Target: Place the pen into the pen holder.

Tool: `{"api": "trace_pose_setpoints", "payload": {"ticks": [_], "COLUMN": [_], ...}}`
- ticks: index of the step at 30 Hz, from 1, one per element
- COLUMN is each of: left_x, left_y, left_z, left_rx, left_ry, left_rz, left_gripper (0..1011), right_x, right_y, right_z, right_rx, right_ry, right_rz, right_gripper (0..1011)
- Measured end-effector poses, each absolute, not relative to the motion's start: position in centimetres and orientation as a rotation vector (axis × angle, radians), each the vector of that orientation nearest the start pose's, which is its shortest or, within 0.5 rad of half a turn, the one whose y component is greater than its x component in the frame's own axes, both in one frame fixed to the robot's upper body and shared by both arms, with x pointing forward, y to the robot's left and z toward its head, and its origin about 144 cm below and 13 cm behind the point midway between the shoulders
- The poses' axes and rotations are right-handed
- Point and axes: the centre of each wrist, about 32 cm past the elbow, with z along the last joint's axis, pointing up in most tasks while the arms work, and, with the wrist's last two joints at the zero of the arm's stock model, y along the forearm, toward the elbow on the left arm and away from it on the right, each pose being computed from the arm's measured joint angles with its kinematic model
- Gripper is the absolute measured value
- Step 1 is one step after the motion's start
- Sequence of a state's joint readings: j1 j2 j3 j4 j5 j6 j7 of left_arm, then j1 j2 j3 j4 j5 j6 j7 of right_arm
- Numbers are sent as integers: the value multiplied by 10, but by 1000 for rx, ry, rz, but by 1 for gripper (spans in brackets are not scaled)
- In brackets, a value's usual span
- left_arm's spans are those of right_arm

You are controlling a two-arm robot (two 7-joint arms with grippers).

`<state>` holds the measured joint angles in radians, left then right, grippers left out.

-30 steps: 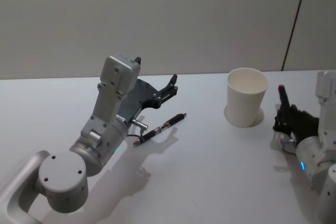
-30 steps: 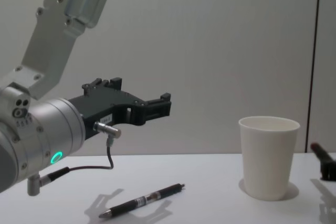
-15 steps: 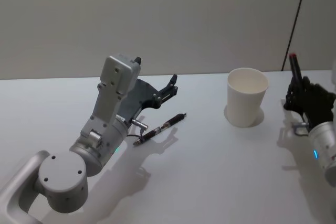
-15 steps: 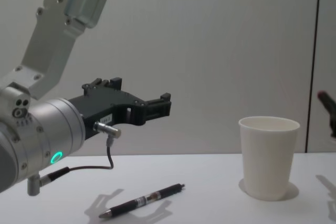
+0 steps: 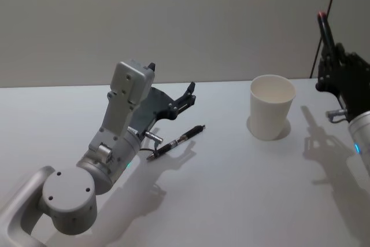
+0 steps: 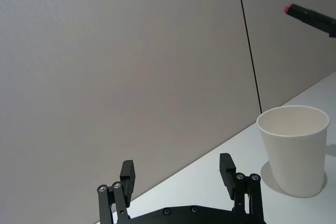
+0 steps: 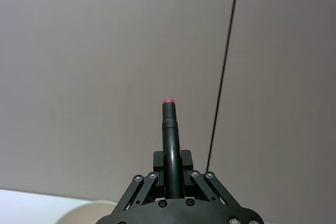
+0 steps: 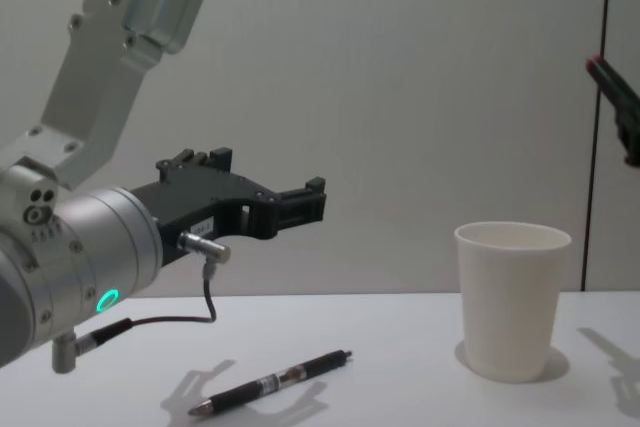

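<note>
- Black with a red end cap, the pen (image 5: 324, 27) stands nearly upright in the air, red end up, lifted high off the tabletop (image 5: 231, 189) at the right side of the head view.
- The right gripper (image 7: 171, 161) holds it: its fingers (image 7: 157, 159) are closed on the lower part of the barrel, and the upper part sticks out past them.
- The pen is to the right of the white paper cup (image 5: 269, 117) and higher than its rim, apart from it and not over its mouth.
- The cup stands upright on the tabletop, mouth open.
- A second pen (image 5: 176, 142), dark with a silver band, lies flat on the tabletop well to the left of the cup.
- The left gripper (image 6: 177, 166) hangs above the tabletop near the second pen without touching it; its fingers are spread wide with nothing between them, pointing roughly toward the cup.
</note>
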<state>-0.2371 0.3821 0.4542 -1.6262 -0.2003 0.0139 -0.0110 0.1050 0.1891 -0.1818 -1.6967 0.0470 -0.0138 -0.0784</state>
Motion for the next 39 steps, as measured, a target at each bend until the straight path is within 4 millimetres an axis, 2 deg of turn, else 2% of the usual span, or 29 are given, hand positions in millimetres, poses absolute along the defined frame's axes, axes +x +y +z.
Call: {"api": "trace_pose_setpoints", "payload": {"ticks": [17, 39], "left_x": [492, 492], "left_y": [198, 198], "left_z": [1204, 1204], "left_rx": [61, 61], "left_ry": [-268, -268], "left_rz": [1124, 1124], "left_gripper": [1001, 1001], "right_x": [519, 553], "right_y": [-223, -211], "right_z": [1208, 1187], "right_rx": [145, 148], "right_ry": [-458, -457], "right_rz": [-1294, -1186], "right_gripper": [173, 173]}}
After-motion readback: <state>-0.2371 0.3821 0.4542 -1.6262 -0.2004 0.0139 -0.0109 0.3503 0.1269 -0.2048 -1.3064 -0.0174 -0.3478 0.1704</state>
